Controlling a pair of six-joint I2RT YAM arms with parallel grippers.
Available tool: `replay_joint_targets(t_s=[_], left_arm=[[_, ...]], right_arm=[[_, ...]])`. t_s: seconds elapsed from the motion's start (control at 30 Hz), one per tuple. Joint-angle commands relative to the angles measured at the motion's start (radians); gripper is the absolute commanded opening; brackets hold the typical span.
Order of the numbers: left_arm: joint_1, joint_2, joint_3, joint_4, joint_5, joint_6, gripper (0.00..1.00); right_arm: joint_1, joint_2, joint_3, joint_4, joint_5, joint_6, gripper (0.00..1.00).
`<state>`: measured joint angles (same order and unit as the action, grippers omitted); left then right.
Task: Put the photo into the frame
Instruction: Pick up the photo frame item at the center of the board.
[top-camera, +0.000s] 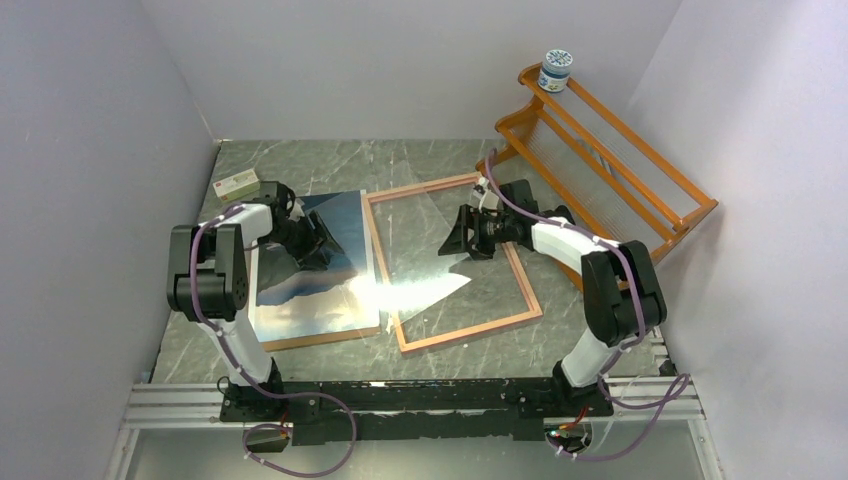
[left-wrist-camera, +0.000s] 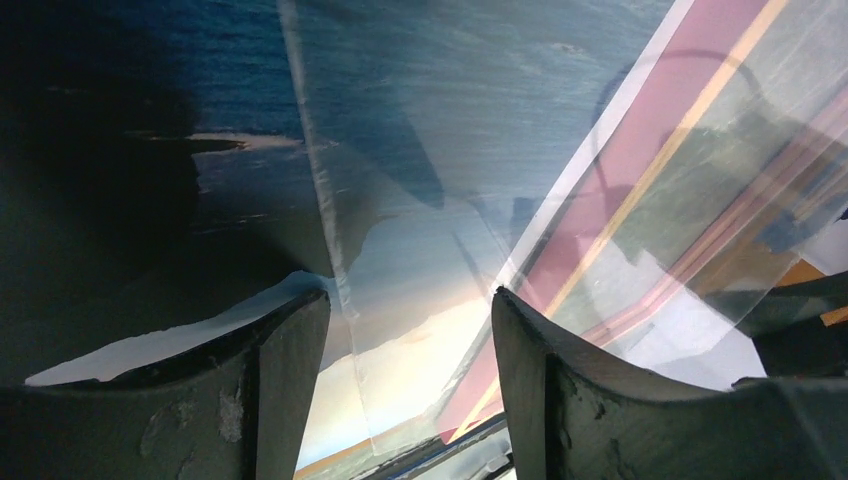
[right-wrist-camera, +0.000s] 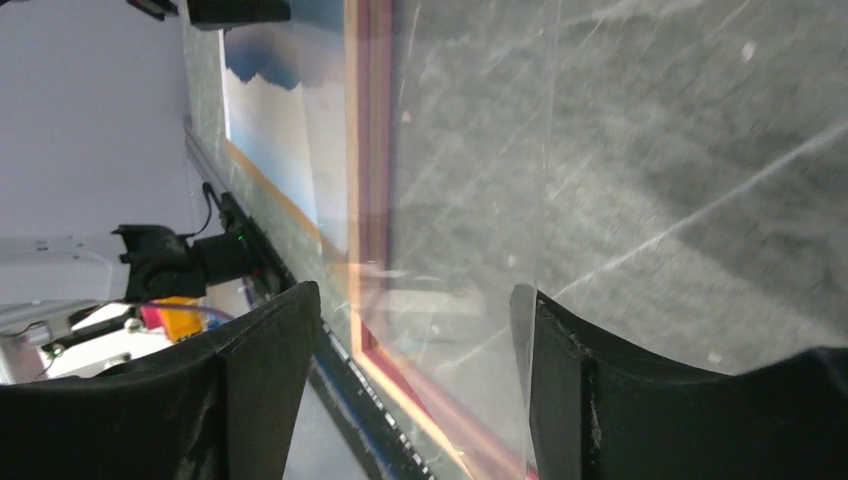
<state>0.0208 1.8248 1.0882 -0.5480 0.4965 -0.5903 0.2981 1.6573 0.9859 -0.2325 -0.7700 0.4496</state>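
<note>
Robot lab test cell.
White walls (top-camera: 400, 60) boxed the desk (top-camera: 300, 160); left arm (top-camera: 215, 280) and right arm (top-camera: 620, 290) stood on an aluminium rail (top-camera: 180, 402).

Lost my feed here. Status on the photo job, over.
Left claw open over photo, right claw open over frame. Photo on brown board beside frame, not in. Clear sheet lies across both.

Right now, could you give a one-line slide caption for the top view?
Left gripper above the sea photo, right gripper above the frame, both open; orange rack behind.
</note>
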Motion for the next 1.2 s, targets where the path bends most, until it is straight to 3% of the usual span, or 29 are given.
replay_joint_targets(t_s=[0.0,0.37,0.7,0.83,0.97,1.07,1.17], left_arm=[[-0.015,0.074,-0.003,0.014,-0.098,0.050,0.68],[-0.015,0.128,0.022,0.026,-0.071,0.089,0.63],[-0.015,0.157,0.051,0.020,-0.126,0.111,0.62],[-0.015,0.151,0.055,0.019,-0.134,0.113,0.62],[-0.015,0.141,0.064,0.021,-0.119,0.106,0.64],[-0.015,0.131,0.080,0.011,-0.104,0.108,0.65],[-0.015,0.111,0.096,-0.001,-0.089,0.115,0.69]], right_arm=[[0.004,0.057,0.012,0.164,0.035,-0.004,0.76],[0.022,0.197,0.071,0.332,0.005,-0.006,0.79],[0.059,0.344,0.209,0.365,0.030,0.030,0.78],[0.059,0.310,0.175,0.424,0.013,0.077,0.62],[0.054,0.234,0.096,0.462,0.045,0.142,0.23],[0.042,0.161,0.014,0.537,0.071,0.203,0.16],[0.032,0.125,0.009,0.491,0.048,0.204,0.04]])
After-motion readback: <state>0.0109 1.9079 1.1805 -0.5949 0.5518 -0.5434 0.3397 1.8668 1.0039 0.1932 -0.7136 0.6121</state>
